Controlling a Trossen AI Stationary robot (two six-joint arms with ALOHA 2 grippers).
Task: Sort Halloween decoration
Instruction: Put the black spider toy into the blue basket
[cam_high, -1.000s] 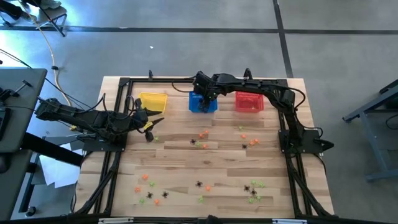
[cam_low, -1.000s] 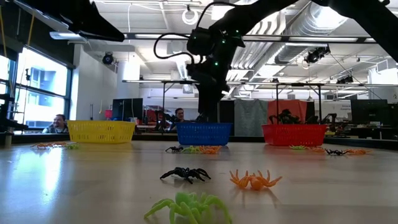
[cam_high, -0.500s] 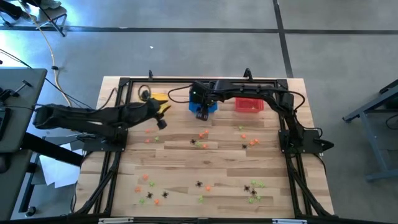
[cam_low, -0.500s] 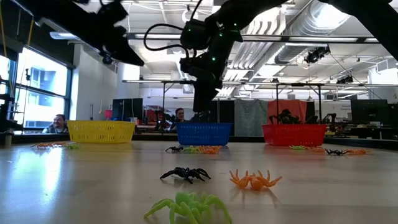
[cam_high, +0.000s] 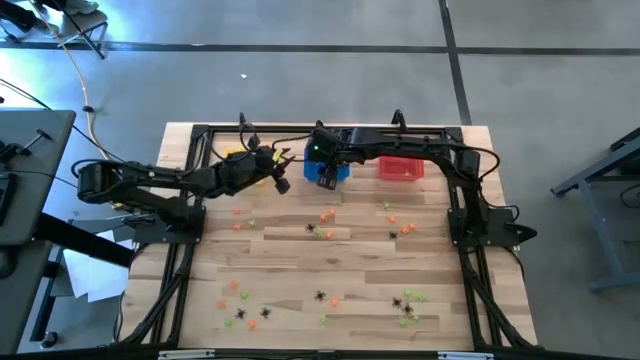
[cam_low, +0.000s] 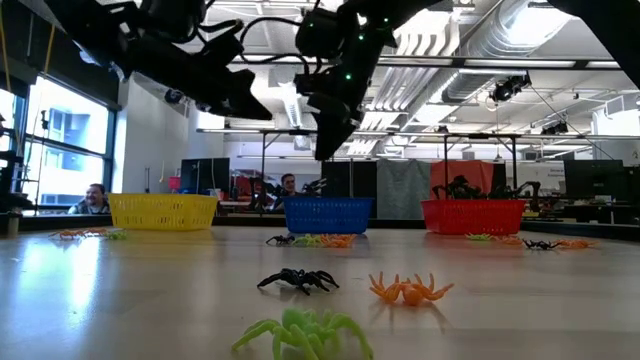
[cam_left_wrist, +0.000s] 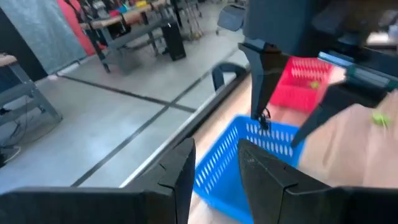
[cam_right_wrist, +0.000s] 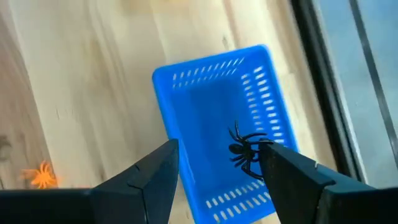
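Over the blue basket (cam_right_wrist: 186, 93) my right gripper (cam_right_wrist: 219, 148) stands open. A black spider trinket (cam_right_wrist: 244, 151) sits at the tip of one of its fingers, above the basket's inside. My left gripper (cam_left_wrist: 216, 152) hovers level just left of that basket (cam_high: 335, 172). Its fingers stand a narrow gap apart with nothing showing between them. Orange (cam_high: 327, 215), black (cam_high: 320, 296) and light green (cam_high: 413, 296) trinkets lie scattered on the wooden table. The left arm partly covers the yellow basket (cam_high: 240, 156). The red basket (cam_high: 400, 168) stands right of the blue one. My right gripper is open, pointing steeply down. The black spider (cam_left_wrist: 264, 118) hangs at the free end of one finger (cam_right_wrist: 267, 152), clear of the other finger and above the blue basket. I cannot tell whether it clings to that finger or is falling.
A black frame rail (cam_high: 300, 130) runs along the table's far edge behind the three baskets. Near the low camera lie a black (cam_low: 297, 280), an orange (cam_low: 410, 290) and a green trinket (cam_low: 305, 330). People sit far off in the room (cam_low: 95, 198).
My left gripper has swung from over the table's left part toward the far edge and the right. It passed over the yellow basket and came beside the blue one. My right gripper has risen a little from just above the blue basket's rim.
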